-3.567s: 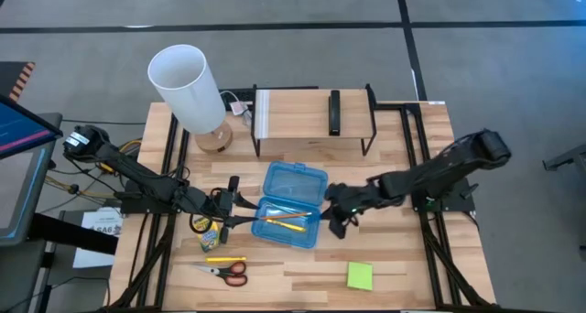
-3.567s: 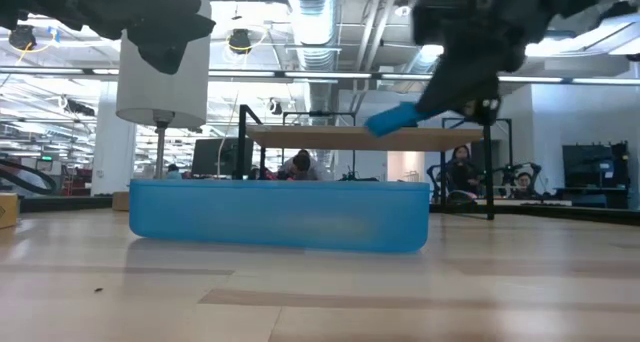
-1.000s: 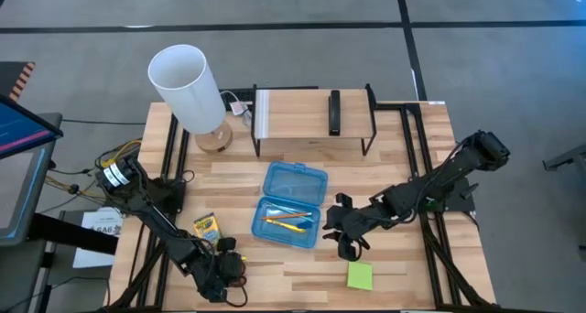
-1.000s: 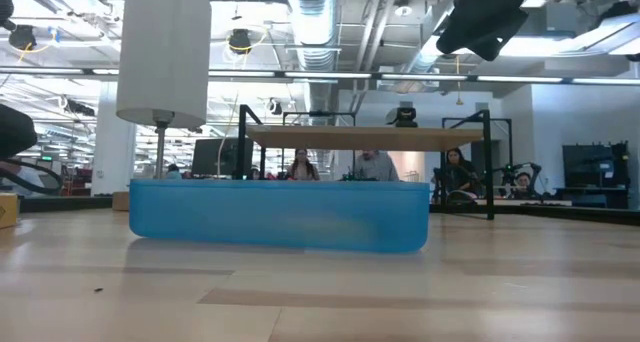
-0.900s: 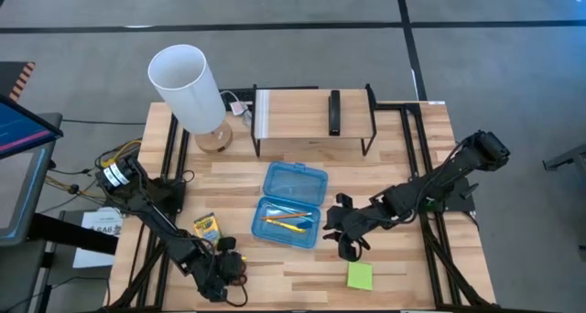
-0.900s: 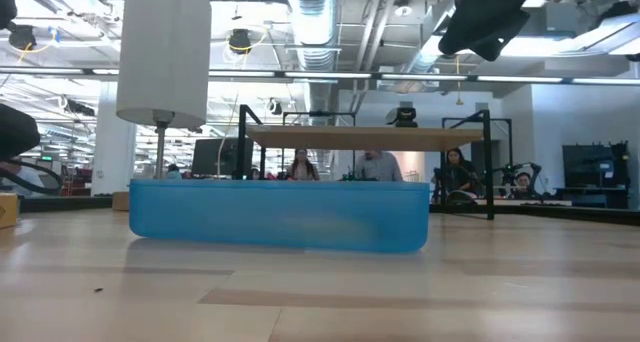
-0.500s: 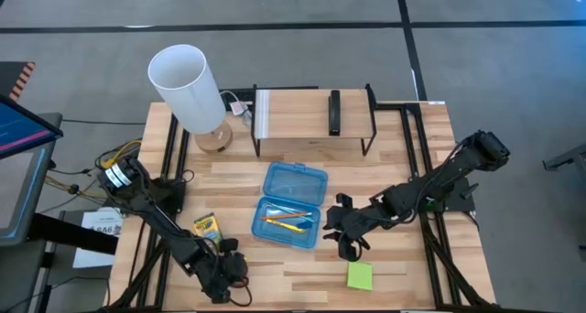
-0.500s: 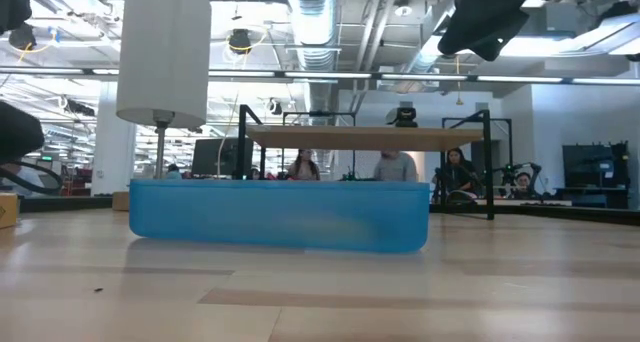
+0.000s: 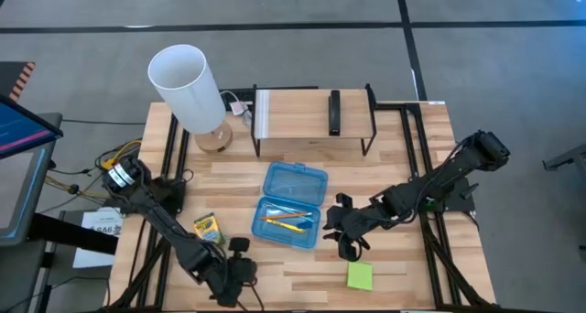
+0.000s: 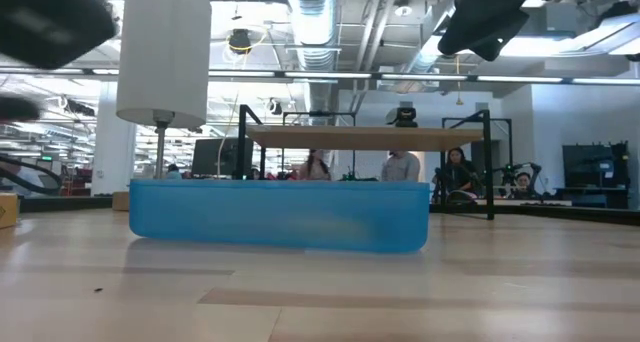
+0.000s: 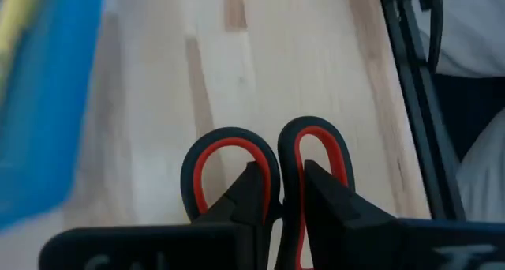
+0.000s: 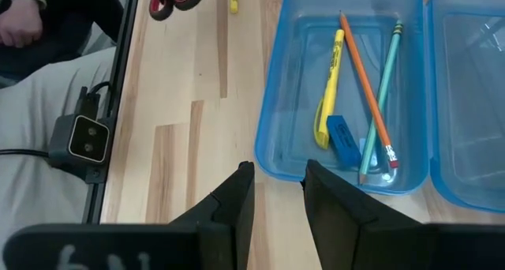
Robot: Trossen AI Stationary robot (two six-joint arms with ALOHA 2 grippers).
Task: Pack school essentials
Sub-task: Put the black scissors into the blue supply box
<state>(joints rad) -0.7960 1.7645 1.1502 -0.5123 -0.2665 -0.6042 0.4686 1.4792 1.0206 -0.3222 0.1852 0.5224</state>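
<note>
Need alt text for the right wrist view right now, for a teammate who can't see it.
The open blue case sits on the wooden table, holding a yellow highlighter, orange pencil, green pencil and blue eraser. The right tool hovers open just outside its rim.

Blue case (image 12: 347,96) holds a yellow marker (image 12: 327,88), orange pencil (image 12: 364,88), green pencil (image 12: 382,80) and blue eraser (image 12: 342,136) (scissors (image 11: 264,171) black, red-lined); lime notepad (image 9: 360,276).

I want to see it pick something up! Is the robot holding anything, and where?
Left end effector pinches the red-handled scissors where the two handle loops meet. Right end effector holds nothing.
</note>
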